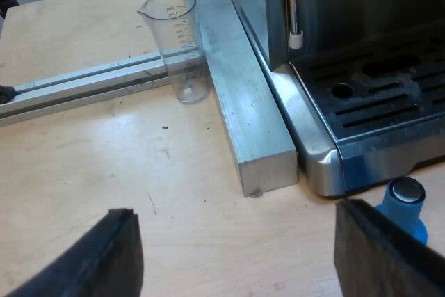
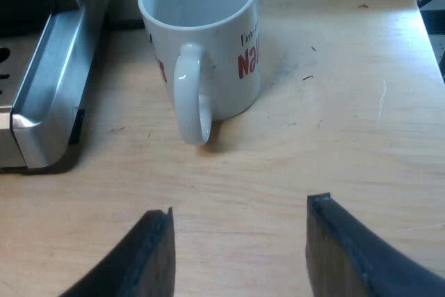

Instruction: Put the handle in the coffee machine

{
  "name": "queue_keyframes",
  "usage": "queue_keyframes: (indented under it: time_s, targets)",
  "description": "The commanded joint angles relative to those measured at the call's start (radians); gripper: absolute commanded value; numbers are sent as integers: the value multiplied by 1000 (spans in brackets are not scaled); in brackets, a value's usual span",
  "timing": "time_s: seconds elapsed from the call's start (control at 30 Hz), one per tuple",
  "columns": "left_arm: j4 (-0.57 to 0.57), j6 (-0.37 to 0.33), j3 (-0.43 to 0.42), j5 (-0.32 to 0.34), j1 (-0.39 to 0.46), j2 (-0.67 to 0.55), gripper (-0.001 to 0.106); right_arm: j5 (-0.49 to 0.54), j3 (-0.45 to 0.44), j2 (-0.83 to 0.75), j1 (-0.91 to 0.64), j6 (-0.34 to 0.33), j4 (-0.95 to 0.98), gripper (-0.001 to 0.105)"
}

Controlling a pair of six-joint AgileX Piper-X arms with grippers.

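Both fingers (image 1: 104, 255) of my left gripper (image 1: 235, 213) are spread wide, nothing between them, touching nothing, over a pale wood table (image 1: 83, 172). At 12 o'clock from the gripper: the cut end of a square aluminium bar (image 1: 236, 88), dull and scuffed, lying along the espresso machine (image 1: 361, 33). Machine sits at 1-2 o'clock, brushed steel w/ a slotted drip tray (image 1: 382, 102) and a thin steam wand (image 1: 292, 5) w/ white tip. Clear measuring glass (image 1: 182, 46) upright at 11 o'clock, just beside the bar, against a flatter aluminium rail (image 1: 83, 85). Blue tamper (image 1: 407, 203) w/ shiny cap at 3 o'clock, by the machine's corner.

Right gripper (image 2: 240, 206): wide open too, empty, over the same wood. White glossy mug (image 2: 208, 39) w/ red lettering at 12 o'clock, upright, its loop handle facing me. Machine's rounded steel base at 10 o'clock, near the mug, not touching.
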Motion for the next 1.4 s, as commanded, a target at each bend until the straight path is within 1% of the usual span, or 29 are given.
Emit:
queue_keyframes:
  time_s: [0.03, 0.6, 0.83, 0.9, 1.1, 1.13, 1.3, 1.37, 1.4]
  targets:
    - [-13, -9, -1, -8, 0, -137, 61, -3, -8, -46, -3, -10, -5, 45]
    - [-13, -9, -1, -10, 0, -137, 61, -3, -8, -46, -3, -10, -5, 45]
    - [-15, -9, -1, -10, -23, -135, 61, -3, -8, -46, -3, -2, -8, 45]
    - [-15, -9, -1, -1, -27, -134, 61, -3, -8, -46, -3, 23, -11, 45]
    - [-10, 5, -1, 34, -42, -124, 61, -3, -29, -41, -3, 14, -4, 45]
    - [-10, 5, -1, 34, -48, -124, 61, -3, -44, -41, -3, 14, -2, 45]
    - [-3, 16, -7, 46, -67, -121, 61, -3, -124, -5, -3, 10, 129, 45]
    - [5, 34, -16, 82, -66, -112, 61, -3, -171, 30, -3, 10, 193, 45]
    - [5, 34, -19, 91, -66, -110, 61, -3, -180, 39, -3, 10, 205, 45]
